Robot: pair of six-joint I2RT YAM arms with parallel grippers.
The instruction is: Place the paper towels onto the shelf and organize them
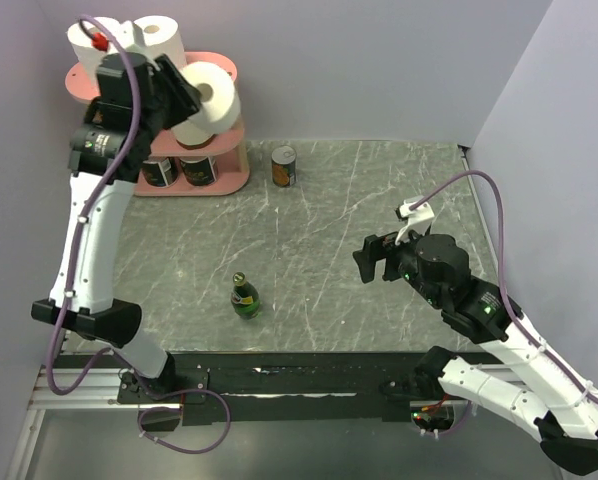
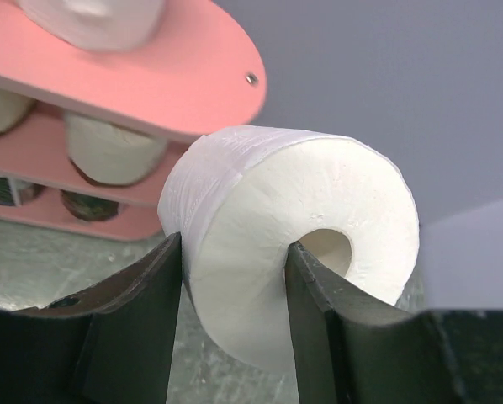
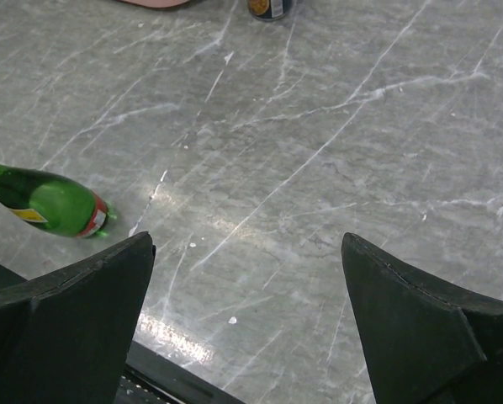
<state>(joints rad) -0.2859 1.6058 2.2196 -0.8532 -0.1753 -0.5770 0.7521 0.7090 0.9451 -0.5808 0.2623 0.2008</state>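
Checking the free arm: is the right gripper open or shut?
Open: the right gripper shows fingers wide apart, only table between them.

The left arm (image 1: 84, 240) rises along the frame's left edge to the upper left, the left gripper (image 2: 235, 252) clamped on a white paper towel roll (image 2: 260, 194), one finger in its core. The right arm (image 1: 499, 330) reaches from lower right toward centre, the right gripper (image 1: 369, 258) spread wide, holding nothing.

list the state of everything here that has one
left hand, shut on the white roll, one finger in its core
white roll, held in the air beside the shelf
shelf, upright, rolls on the upper two tiers
right hand, open, empty
green bottle, upright on the table
tin can, upright on the table
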